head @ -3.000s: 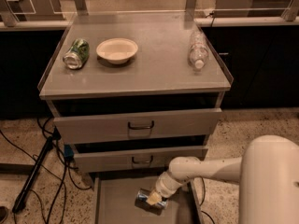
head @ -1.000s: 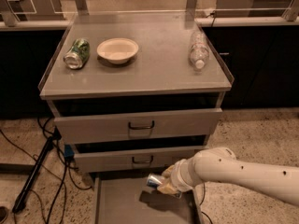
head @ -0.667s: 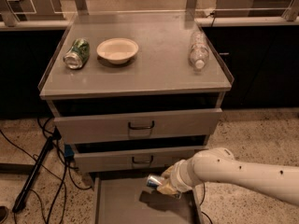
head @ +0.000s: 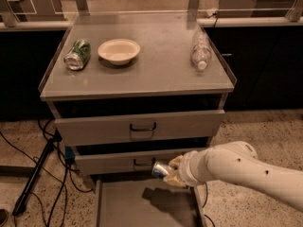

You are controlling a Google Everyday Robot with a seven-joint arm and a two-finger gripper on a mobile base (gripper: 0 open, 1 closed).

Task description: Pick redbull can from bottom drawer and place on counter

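At the upper left of the frame a green can (head: 77, 54) lies on its side on the desk (head: 156, 74), with a pale bowl (head: 119, 50) just beside it. Low in the frame, the bottom drawer (head: 128, 207) stands open, bare but for a shadow. At lower centre the redbull can (head: 161, 169) is tipped sideways, silver end to the left, in front of the middle drawer (head: 113, 163). Three seconds ago it sat down near the drawer floor; now it has been lifted clear. The hand (head: 173, 172) is clamped on it, reaching in on the white arm (head: 236, 169) from the lower right. Picking looks done; carrying it up to the desk remains. A plastic bottle (head: 200, 50) lies at upper right.
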